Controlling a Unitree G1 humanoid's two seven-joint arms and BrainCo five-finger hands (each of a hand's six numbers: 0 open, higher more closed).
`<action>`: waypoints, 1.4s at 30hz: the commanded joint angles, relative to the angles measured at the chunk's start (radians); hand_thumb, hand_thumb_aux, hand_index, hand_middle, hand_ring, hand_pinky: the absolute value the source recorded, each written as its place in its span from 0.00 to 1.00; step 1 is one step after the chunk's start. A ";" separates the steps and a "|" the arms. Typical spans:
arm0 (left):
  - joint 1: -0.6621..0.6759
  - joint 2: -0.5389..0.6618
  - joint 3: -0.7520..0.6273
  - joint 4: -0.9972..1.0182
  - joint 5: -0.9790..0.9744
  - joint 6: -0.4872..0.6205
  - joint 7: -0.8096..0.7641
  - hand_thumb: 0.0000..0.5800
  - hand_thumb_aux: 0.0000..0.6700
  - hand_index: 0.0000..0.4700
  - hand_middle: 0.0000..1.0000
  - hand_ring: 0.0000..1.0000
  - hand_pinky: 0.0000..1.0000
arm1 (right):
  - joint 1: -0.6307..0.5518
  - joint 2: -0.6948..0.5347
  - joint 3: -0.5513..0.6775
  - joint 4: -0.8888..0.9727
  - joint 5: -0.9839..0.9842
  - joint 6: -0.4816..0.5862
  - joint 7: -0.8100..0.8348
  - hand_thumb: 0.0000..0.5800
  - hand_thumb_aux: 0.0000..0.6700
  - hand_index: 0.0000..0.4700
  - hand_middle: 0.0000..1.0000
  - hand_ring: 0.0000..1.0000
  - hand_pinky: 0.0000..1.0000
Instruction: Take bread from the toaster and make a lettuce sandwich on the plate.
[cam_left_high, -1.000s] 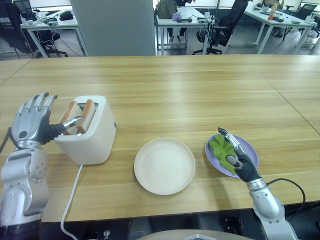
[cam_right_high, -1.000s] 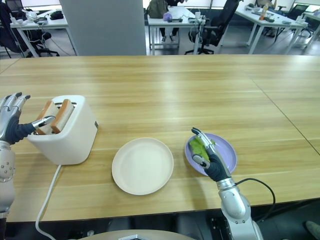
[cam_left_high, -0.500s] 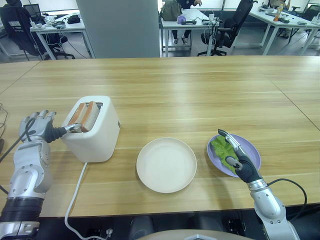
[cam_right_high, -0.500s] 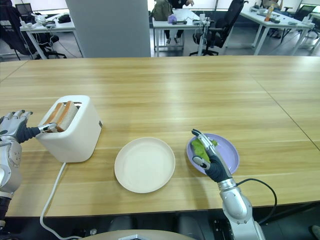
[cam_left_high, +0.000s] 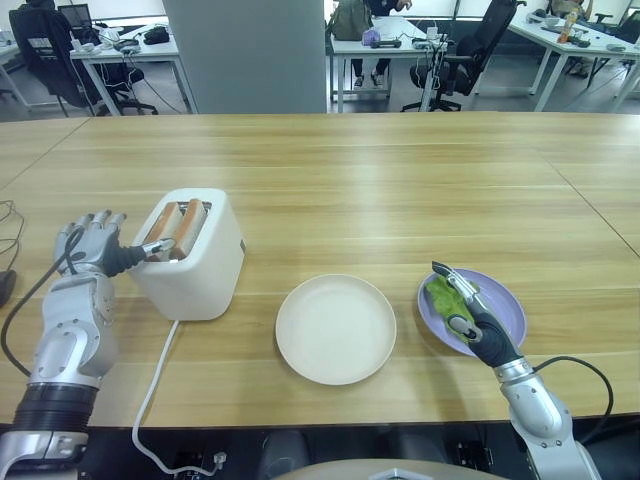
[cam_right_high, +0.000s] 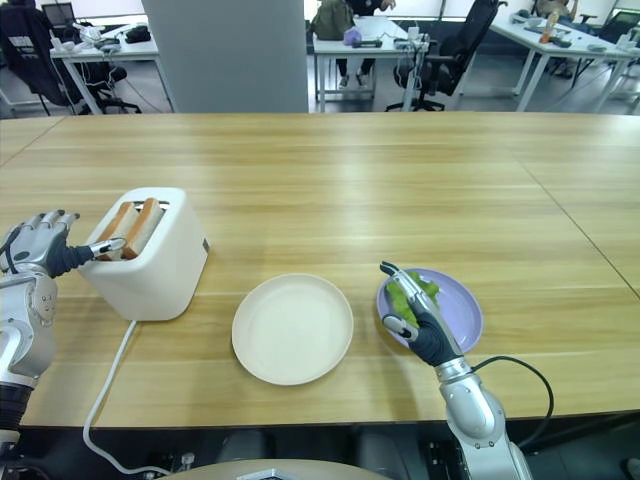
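Well, white plate (cam_left_high: 336, 329) — near table (cam_left_high: 400, 190) edge.

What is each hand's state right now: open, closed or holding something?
Left hand: open, a fingertip at the bread in the toaster.
Right hand: open, over the lettuce.
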 joint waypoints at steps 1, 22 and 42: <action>-0.025 0.002 -0.017 -0.002 0.002 -0.002 0.029 0.00 0.00 0.00 0.00 0.00 0.00 | -0.006 -0.007 0.002 0.021 0.009 -0.002 0.013 0.00 0.00 0.00 0.00 0.00 0.00; -0.103 0.047 -0.114 0.149 0.058 0.074 0.054 0.00 0.00 0.00 0.00 0.00 0.00 | -0.003 -0.006 0.009 0.028 0.007 -0.008 0.029 0.00 0.00 0.00 0.00 0.00 0.00; -0.081 0.090 -0.099 0.142 0.023 0.081 0.027 0.00 0.00 0.00 0.00 0.00 0.00 | 0.004 -0.005 0.026 0.030 0.004 -0.006 0.034 0.00 0.00 0.00 0.00 0.00 0.00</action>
